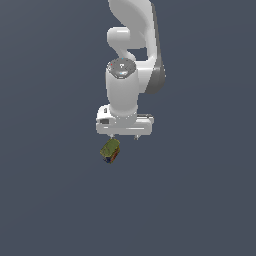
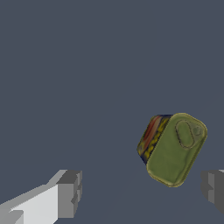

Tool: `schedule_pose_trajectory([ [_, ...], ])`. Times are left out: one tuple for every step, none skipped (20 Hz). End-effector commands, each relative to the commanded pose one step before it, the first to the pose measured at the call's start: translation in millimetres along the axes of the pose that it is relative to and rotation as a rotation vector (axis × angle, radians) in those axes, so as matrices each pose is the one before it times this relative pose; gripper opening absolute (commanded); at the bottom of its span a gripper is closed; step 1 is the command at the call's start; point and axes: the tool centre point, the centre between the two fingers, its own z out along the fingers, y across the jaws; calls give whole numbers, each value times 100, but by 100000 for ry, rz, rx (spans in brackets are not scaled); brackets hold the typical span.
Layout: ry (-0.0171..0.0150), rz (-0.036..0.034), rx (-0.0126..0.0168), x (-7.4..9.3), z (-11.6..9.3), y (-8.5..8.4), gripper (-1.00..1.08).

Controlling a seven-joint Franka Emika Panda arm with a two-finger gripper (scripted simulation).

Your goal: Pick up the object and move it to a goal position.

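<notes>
- Here the claw (image 2: 142, 192) stands spread wide and holds nothing: in the wrist view its two grey fingertips (image 2: 70, 192) sit far apart, with a broad stretch of bare surface between them.
- In the exterior view the claw (image 1: 125, 136) shows only as two tiny tips poking out under the white hand block (image 1: 124, 123), pointing straight down; the fingers themselves are too small there to make out more.
- The object (image 2: 173, 148) lies off the line between the fingertips, nearer to one of them than to the other, and touches neither.
- Its broad olive-green face with an oval pull-tab ring is turned toward the wrist camera; along one side wall an orange-red and dark blue band with yellow marks shows.
- It sits askew to the claw, its long edges at a slant to the line joining the fingertips.
- In the exterior view the object (image 1: 110, 150) lies just below the hand block and toward the exterior view's left of the claw tips, tilted; I cannot tell how much height separates them.
- Above the hand block rises the white arm (image 1: 131, 45), with a grey-capped joint (image 1: 121, 68) facing the exterior camera.
- All round the object spreads the plain dark slate-blue surface (image 1: 200, 200).
</notes>
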Motion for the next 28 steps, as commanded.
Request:
schedule_pose_trajectory([
  [0,0,0,0,0,1,100],
  [0,0,0,2,-26,-7,100],
  [1,-141,-93,4,-77,-120,100],
  [3,-179,-104,7,-130,-146,100],
  [9,-309,-154,8,-185,-213,100],
  [18,-434,-176,8,-218,-244,100],
  [25,-487,-158,6,-202,-222,100],
  [30,-539,-138,4,-182,-202,100],
  [32,-541,-105,2,-152,-163,100],
  [26,-427,-58,0,-96,-100,100],
  [12,-206,-12,-1,-31,-35,100],
  [-6,95,21,-1,29,32,100],
  [-19,322,34,0,63,66,100],
  [-31,514,38,1,86,91,100],
  [-42,695,40,2,108,111,100],
  [-53,895,44,4,132,139,100],
  [-65,1091,47,6,158,163,100],
  [-77,1298,51,8,186,195,100],
  [-89,1508,56,11,216,227,100],
  [-101,1735,61,15,251,265,100],
  [-114,1975,65,20,289,306,100],
  [-125,2208,65,26,323,346,100],
  [-134,2423,58,34,352,380,100],
  [-143,2640,48,43,381,414,100],
  [-150,2862,36,54,411,451,100],
  [-156,3091,21,67,443,491,100],
  [-159,3314,2,82,473,529,100],
  [-147,3269,-19,92,464,523,100],
])
